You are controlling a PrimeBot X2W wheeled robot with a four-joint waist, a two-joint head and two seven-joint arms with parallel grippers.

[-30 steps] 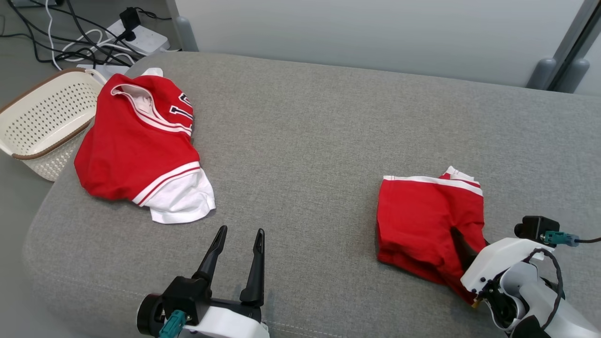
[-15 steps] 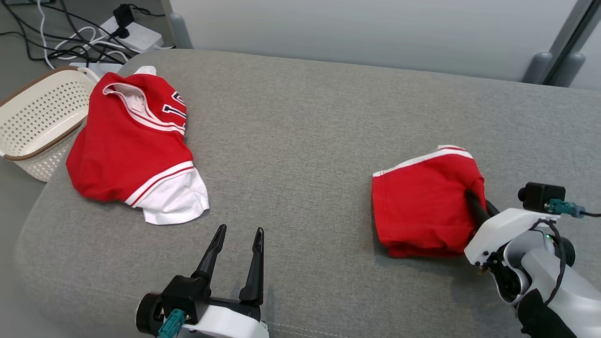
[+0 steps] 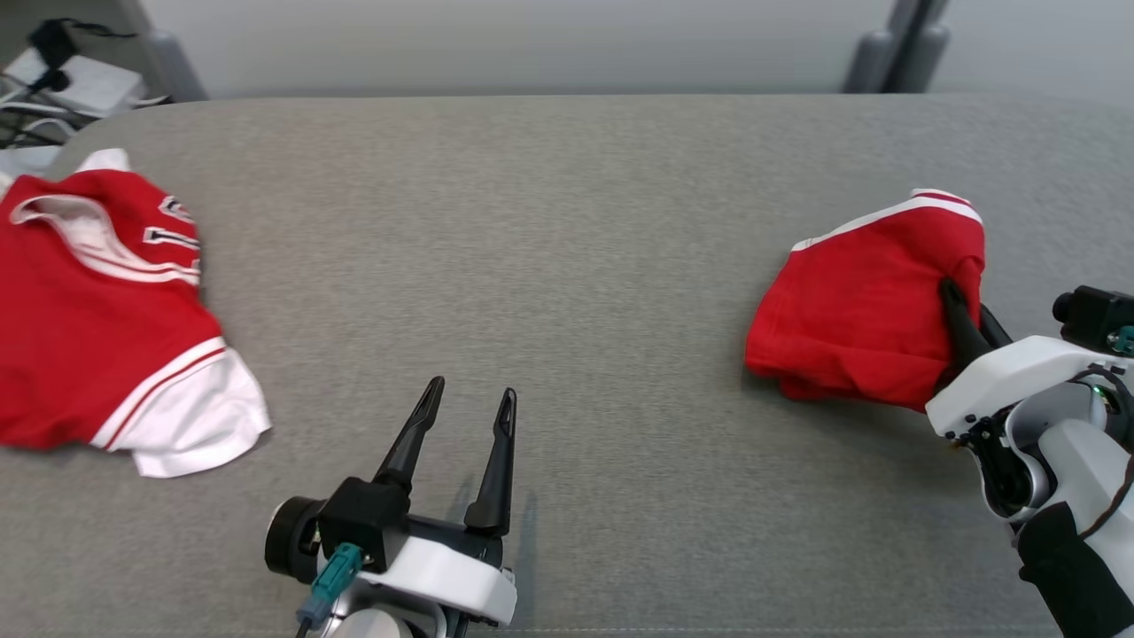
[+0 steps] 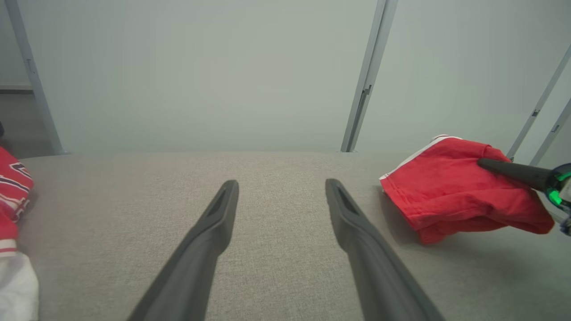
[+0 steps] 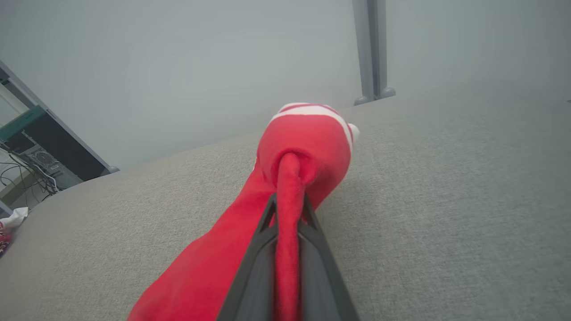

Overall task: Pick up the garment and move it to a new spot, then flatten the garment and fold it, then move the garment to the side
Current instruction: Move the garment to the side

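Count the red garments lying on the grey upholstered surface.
2. A red-and-white numbered jersey lies loose at the left end; a folded red white-trimmed garment is at the right end, pinched by the right hand. None looks hidden.

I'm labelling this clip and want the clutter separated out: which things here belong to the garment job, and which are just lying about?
In the job: folded red garment, pinched by the shut right tool; grey cushion under it.
Lying about: red-and-white jersey; power strip with cables; open left tool, holding nothing.
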